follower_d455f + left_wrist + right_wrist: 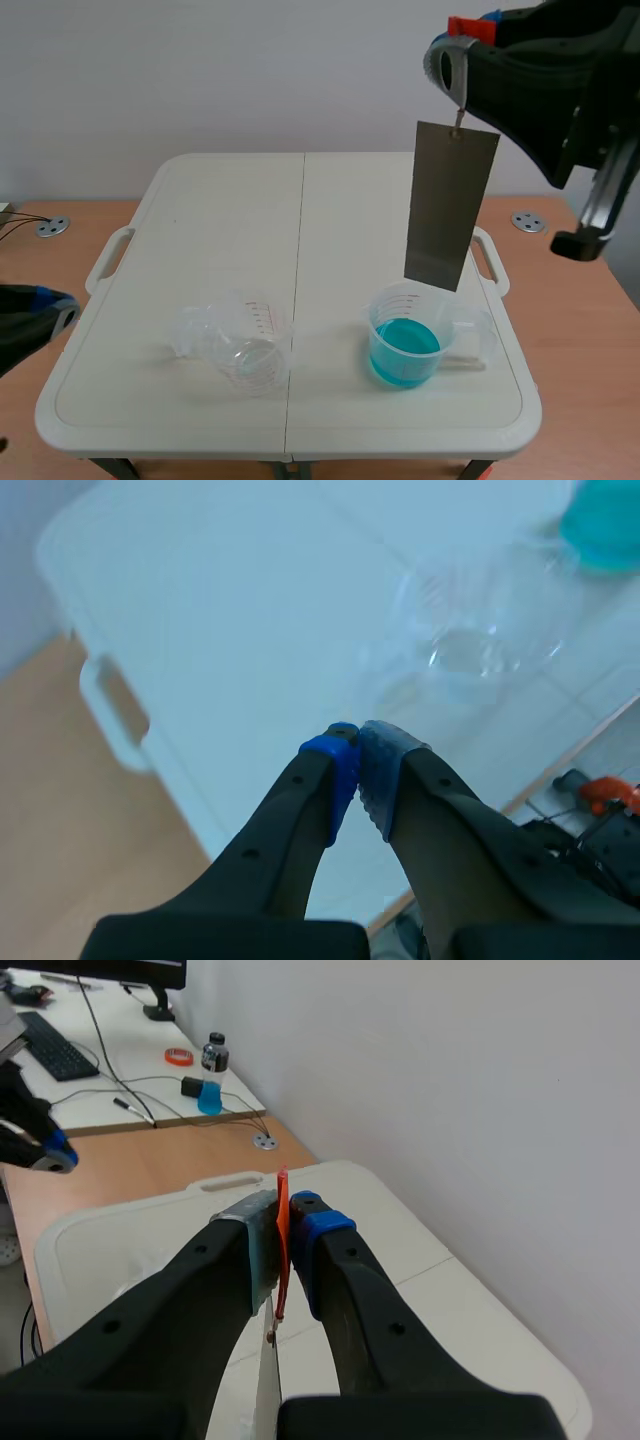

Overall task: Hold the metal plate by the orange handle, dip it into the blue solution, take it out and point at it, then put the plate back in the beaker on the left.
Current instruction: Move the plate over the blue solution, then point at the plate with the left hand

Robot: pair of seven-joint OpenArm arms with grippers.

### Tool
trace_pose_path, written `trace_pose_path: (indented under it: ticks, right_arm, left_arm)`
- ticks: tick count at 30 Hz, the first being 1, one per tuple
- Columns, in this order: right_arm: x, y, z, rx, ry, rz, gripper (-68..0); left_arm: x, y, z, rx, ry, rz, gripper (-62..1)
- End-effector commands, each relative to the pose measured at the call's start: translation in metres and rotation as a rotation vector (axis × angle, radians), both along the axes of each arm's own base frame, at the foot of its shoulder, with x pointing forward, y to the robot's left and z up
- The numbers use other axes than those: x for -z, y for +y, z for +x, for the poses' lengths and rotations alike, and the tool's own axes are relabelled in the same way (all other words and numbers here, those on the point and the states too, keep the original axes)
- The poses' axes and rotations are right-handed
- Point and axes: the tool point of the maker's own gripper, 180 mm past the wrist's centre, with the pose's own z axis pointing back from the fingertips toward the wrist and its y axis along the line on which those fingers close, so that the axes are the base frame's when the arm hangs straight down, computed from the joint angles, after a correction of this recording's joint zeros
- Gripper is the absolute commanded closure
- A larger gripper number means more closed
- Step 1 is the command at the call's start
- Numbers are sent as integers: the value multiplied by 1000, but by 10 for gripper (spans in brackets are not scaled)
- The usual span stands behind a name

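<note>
Grey metal, the plate (450,205) hangs in the air over the table's (230,200) right half, a little off plumb, with its lower end swung slightly toward the left. Its handle (462,26) is a thin orange strip at the top. The right gripper (285,1228) pinches this strip between its two pads, high above the right edge. The plate's lower edge shows level with the far rim of the full beaker (385,330) and clear of the solution (405,340). I cannot tell whether it hangs straight over the beaker or just behind it.

The full beaker stands upright near the front right corner, its handle turned toward the right edge. The empty beaker (245,345) is clear with red markings. It stands near the front edge, left of the table's middle seam and well apart from the full one.

The left gripper (358,752) sits low, off the table's left edge by the front left corner. Its blue pads are pressed together with nothing between them. In the left wrist view the empty beaker lies ahead of it, and the blue one is farther on.

The table rests on a wooden desk (590,330) that has two metal discs (527,221), one showing on either side of the table. In the right wrist view a small bottle (210,1075) of blue liquid stands on another desk beyond.
</note>
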Motion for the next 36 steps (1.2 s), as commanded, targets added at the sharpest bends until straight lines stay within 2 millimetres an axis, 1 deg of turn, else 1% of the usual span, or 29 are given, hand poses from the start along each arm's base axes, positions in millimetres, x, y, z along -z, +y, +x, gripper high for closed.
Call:
trace_pose_path:
  ticks: [1,6,11,20,27,36]
  right_arm:
    - [-10,4,-5,-39,-20,32,-11]
    - [-7,-2,-2,-38,-10,44,-11]
    - [-4,-8,5,-20,-4,62,-11]
    - [-2,-22,23,21,-8,72,-11]
    - [-2,-22,27,19,-9,80,-11]
    - [-2,-22,28,19,-11,81,-11]
  left_arm:
    - [-2,-15,1,42,-4,-34,-32]
    - [-5,-55,6,158,-16,-93,-32]
    - [-2,-85,12,238,-9,-118,-32]
    - [4,-121,32,302,-26,-155,-32]
    - [10,-153,33,380,-21,-162,-32]
    - [7,-192,35,465,-38,-185,-32]
